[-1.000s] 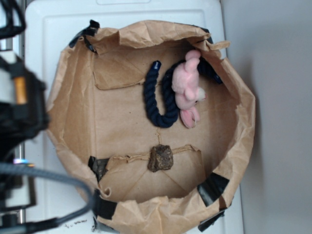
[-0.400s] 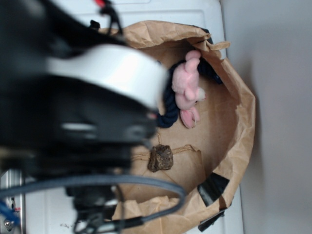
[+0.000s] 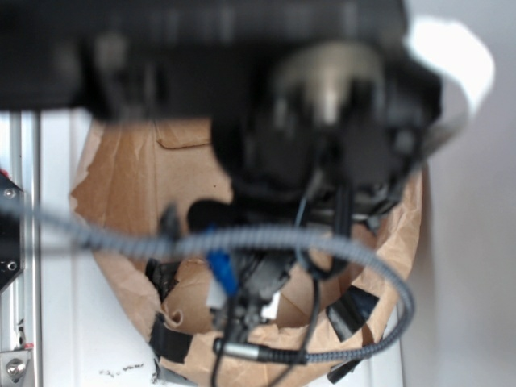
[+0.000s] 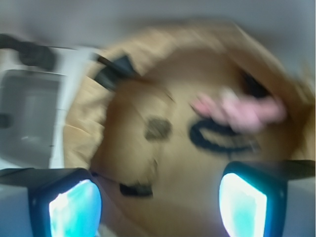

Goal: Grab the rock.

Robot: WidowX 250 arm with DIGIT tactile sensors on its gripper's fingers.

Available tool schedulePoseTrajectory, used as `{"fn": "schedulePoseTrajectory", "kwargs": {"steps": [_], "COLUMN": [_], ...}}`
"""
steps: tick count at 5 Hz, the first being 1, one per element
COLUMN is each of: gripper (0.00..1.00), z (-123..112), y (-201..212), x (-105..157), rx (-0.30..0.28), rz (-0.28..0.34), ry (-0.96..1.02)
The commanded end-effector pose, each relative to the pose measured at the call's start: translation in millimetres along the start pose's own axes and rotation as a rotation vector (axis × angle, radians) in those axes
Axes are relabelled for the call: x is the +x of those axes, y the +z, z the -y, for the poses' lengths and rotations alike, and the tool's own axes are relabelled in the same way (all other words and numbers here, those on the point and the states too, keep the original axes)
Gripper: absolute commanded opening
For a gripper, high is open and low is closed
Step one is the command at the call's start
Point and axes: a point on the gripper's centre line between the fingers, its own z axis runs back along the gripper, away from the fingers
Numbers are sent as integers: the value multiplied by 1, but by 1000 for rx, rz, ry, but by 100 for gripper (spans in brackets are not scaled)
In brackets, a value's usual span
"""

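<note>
In the blurred wrist view the rock [image 4: 158, 128] is a small dark brown lump on the floor of the brown paper bag [image 4: 123, 64]. My gripper [image 4: 158, 205] is open and empty, its two glowing pads [image 4: 74, 207] wide apart at the bottom of the frame, high above the bag. The rock lies ahead of the jaws, left of centre. In the exterior view the arm [image 3: 322, 121] covers most of the bag [image 3: 121, 169] and hides the rock.
A pink plush toy [image 4: 242, 108] and a dark blue rope [image 4: 222, 140] lie on the bag floor to the right of the rock. Black tape patches [image 4: 136, 189] mark the bag. The bag sits on a white surface [image 3: 64, 306].
The arm has swung from the left edge across over the bag and now hides the rock, toy and rope in the exterior view.
</note>
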Motion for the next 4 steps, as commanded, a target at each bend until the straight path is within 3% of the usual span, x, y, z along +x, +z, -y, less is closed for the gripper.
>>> {"fn": "schedulePoseTrajectory", "kwargs": {"steps": [1,2,3,4], "gripper": [100,100,100,100], "z": [1,1,1,-11], "y": [15,15,-3,-29], "x": [6,6,-4,-8], "rx": [16,16,12,43], "rz": [57,57,17,-13], "ry": [-3,-3,-77,-106]}}
